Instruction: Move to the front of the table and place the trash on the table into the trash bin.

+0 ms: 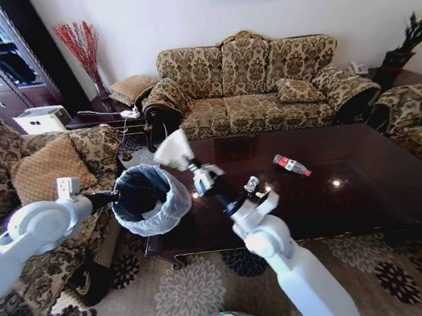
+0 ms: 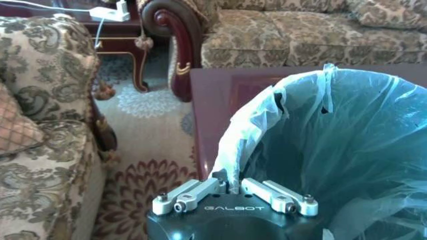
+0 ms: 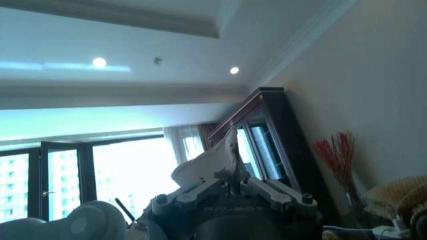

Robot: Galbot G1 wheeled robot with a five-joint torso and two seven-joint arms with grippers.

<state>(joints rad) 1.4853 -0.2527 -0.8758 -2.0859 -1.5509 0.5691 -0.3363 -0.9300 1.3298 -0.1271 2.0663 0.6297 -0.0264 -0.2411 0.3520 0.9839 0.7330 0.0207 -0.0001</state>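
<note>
My right pincer, closed on a crumpled white paper wad, is raised beside the round black bag-lined bin, whose rim my left pincer clamps. On the dark glossy surface, a clear red-labelled bottle and small scraps are left.

The table is dark glossy reddish-brown; behind it the sofa has a beige-and-brown floral damask pattern. The trash bin, at the table's left end, is black, lined with a translucent whitish bag. On the table lies a clear bottle with a red label, and the paper wad just above the bin is white.
</note>
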